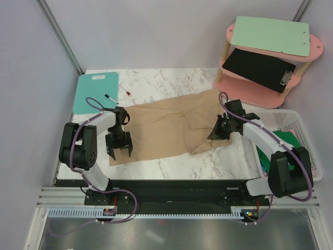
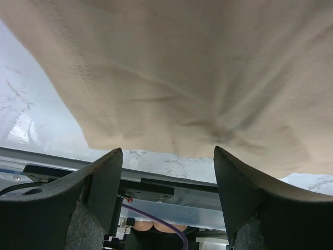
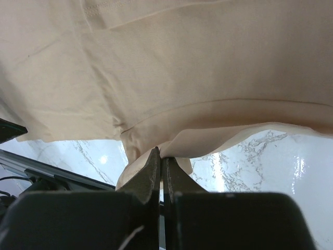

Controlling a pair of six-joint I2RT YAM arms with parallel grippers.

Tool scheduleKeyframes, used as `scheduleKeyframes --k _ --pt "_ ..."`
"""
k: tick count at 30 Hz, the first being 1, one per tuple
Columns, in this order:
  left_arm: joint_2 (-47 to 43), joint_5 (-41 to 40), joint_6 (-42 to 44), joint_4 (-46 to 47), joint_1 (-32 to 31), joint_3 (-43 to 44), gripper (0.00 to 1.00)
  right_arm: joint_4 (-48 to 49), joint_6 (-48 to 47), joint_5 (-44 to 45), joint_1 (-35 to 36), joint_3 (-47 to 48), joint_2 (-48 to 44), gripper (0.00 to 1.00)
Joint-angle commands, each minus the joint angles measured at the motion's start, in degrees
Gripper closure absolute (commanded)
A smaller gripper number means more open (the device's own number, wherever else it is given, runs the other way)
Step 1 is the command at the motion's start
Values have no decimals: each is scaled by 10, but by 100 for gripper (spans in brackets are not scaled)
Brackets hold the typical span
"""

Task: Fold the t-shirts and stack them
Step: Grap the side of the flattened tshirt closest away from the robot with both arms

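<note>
A light tan t-shirt (image 1: 166, 127) lies spread across the marble table, wrinkled near its right end. My left gripper (image 1: 119, 152) stands open over the shirt's near-left corner. In the left wrist view its fingers (image 2: 104, 177) straddle the hem of the tan cloth (image 2: 177, 67) with nothing between them. My right gripper (image 1: 215, 136) is shut on a folded edge of the shirt at its right side. The right wrist view shows the cloth (image 3: 171, 62) pinched at the closed gripper (image 3: 162, 151) and lifted slightly off the table. A green t-shirt (image 1: 285, 139) lies in the basket.
A white basket (image 1: 299, 117) sits at the right edge. A teal board (image 1: 93, 91) with a pen (image 1: 110, 98) lies at the back left. A pink three-tier shelf (image 1: 260, 91) at the back right holds a mint clipboard (image 1: 269, 34) and a black clipboard (image 1: 260, 67).
</note>
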Motion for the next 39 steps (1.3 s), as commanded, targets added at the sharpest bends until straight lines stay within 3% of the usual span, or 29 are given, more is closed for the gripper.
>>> scheduleKeyframes --k 1,9,15,21,24,25,27,28,39 --pt "-3 8 19 -17 -13 6 22 11 -9 -10 -6 18 -5 100" --pt "-20 -17 20 -44 -14 -2 21 19 -6 -17 -9 18 6 100" --pt "16 -17 20 -45 -24 -5 29 22 -6 -22 -12 22 7 100" --pt "49 -31 12 -51 -42 -1 48 21 -6 -25 -13 22 1 99" --pt "58 -38 9 -53 -51 2 65 20 -9 -27 -16 20 -2 99" --pt "59 -38 7 -53 -54 2 77 19 -10 -27 -17 19 -4 99" --pt "61 -41 5 -55 -54 5 86 19 -12 -28 -19 18 -7 99" --pt "59 -43 4 -54 -56 6 98 19 -13 -29 -19 17 -8 99" --pt "-23 -63 -10 -56 -59 17 98 18 -20 -25 -24 28 -37 99"
